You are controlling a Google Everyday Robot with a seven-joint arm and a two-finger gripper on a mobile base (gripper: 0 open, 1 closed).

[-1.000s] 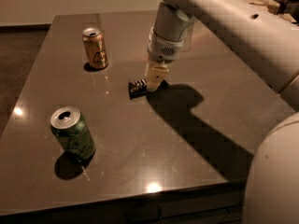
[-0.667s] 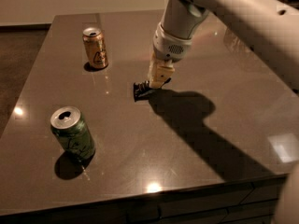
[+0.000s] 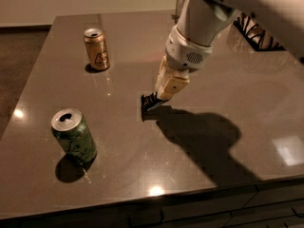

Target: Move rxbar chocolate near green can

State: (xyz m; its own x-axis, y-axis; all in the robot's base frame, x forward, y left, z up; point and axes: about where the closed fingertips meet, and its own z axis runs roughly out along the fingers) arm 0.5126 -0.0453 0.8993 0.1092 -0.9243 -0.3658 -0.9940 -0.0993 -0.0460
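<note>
- rxbar chocolate (image 3: 146, 102): mid-counter, at the tip of the pincer (image 3: 156, 100). Shows as a short dark stub w/ pale marks on the pincer's left side.
- Its own shadow sits just under it, so it's v. low. Lifted off the counter (image 3: 123, 175).
- Pincer: reads as closed down on the bar's near end, nothing else in its hold. No gap seen betw. the jaws.
- Why held so (judgement): an end grip leaves most of the bar hanging clear. It could be dragged or carried low, then set down flat w/o the pincer getting close to a can.
- Long axis: foreshortened, can't fix it exactly. Visible part hangs down-left from the pincer, free end toward the counter's left half. Which face is up isn't clear.
- Arm (image 3: 194, 37): comes down from upper right, wrist angled down-left. Throws a big shadow (image 3: 199, 141) across the counter to the right of the bar.
- Green can (image 3: 75, 141): upright, front-left of the counter, well apart from the bar, down-left of it. Bar not yet near it, so most of the move looks still to do.
- Gold can (image 3: 97, 49): upright, back-left, also apart from the bar. Not the target.
- Judgement: path from bar to green can looks open. The thing to watch is the bar's free end, which would reach the can first and could knock it.
</note>
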